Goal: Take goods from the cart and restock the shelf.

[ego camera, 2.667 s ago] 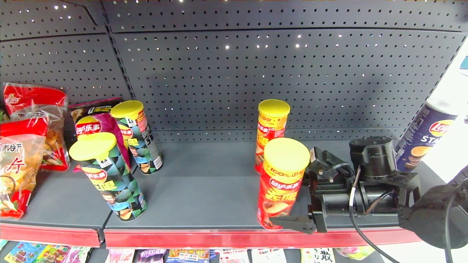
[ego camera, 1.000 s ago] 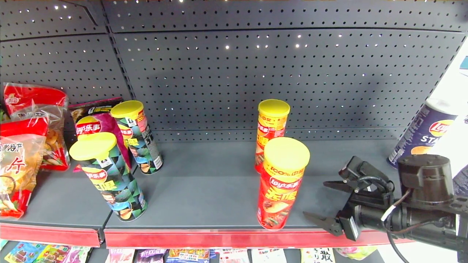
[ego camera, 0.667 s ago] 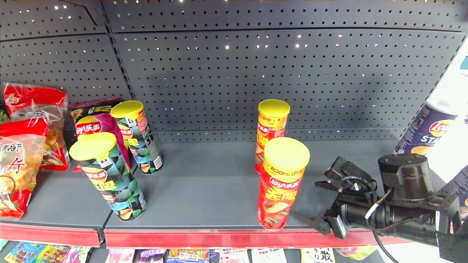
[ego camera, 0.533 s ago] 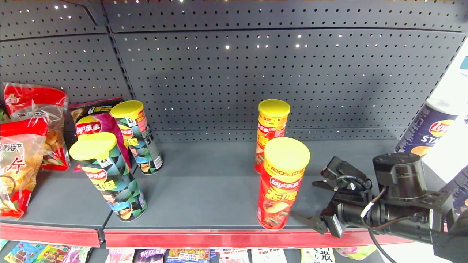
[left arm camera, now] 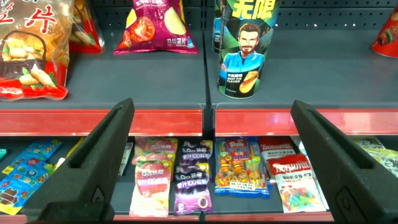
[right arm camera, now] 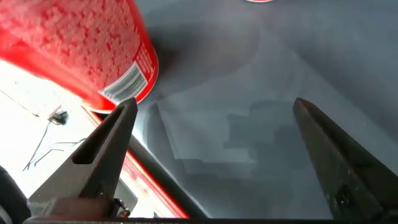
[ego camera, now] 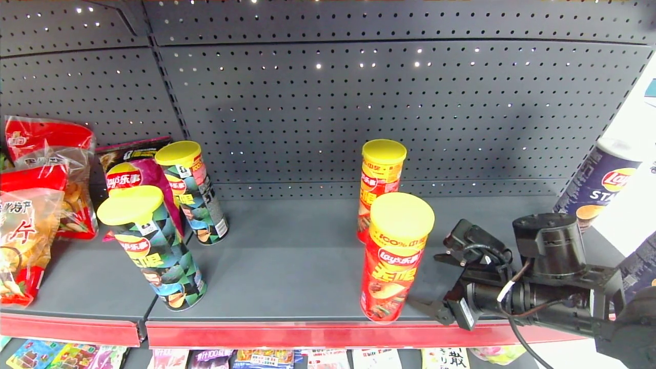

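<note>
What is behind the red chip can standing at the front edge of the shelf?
A second red can with a yellow lid stands behind the front can. Its lower part is mostly covered, so whether they touch cannot be seen.

Red can (ego camera: pixel 394 261), yellow lid (ego camera: pixel 402 215)

Dark grey perforated back panel (ego camera: pixel 328 113) (light pinpoints through its holes); bright white surface (ego camera: pixel 631 223) at right.

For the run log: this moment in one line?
right end effector: open, beside front red chip can | left end effector: open, facing shelf edge
</note>
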### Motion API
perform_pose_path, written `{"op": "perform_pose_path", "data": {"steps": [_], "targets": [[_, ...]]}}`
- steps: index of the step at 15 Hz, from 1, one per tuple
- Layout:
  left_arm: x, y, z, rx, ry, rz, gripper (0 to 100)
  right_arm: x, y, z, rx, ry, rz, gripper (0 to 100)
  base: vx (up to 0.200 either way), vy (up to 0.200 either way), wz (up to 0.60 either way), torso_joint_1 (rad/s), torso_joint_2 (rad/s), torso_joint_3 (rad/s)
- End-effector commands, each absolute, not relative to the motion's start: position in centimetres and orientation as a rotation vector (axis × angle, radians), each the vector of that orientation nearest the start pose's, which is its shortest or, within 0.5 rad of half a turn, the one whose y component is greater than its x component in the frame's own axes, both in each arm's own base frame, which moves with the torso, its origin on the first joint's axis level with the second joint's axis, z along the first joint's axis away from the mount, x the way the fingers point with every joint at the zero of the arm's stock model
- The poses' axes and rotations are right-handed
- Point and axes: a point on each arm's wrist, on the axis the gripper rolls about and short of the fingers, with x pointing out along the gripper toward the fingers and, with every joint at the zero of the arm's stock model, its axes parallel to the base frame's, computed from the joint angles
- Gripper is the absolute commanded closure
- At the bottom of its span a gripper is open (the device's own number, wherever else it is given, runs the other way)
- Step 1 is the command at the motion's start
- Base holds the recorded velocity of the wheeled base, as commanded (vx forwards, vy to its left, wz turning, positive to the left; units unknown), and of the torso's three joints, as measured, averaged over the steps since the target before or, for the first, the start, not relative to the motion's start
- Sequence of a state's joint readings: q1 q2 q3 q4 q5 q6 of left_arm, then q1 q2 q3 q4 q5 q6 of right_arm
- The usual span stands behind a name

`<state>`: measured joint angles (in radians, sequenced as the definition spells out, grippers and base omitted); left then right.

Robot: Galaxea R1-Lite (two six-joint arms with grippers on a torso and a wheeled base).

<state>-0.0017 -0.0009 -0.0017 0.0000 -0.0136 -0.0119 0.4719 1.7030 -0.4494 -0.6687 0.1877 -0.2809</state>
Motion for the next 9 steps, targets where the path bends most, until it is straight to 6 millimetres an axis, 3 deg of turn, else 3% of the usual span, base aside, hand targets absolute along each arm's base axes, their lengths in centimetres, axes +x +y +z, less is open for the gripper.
{"op": "perform_pose_path", "data": {"steps": [1,9], "targets": [[-2.29,-0.03,7.59,-0.012,-0.001,-0.015,0,22.52,12.03,9.73,-0.349,0.498,0.724,0,0.0,0.0,0.0,0.0,0.0,0.0],[-2.29,-0.03,7.59,-0.012,-0.001,-0.015,0,23.03,12.29,9.9,-0.349,0.487,0.725,0,0.0,0.0,0.0,0.0,0.0,0.0]]}}
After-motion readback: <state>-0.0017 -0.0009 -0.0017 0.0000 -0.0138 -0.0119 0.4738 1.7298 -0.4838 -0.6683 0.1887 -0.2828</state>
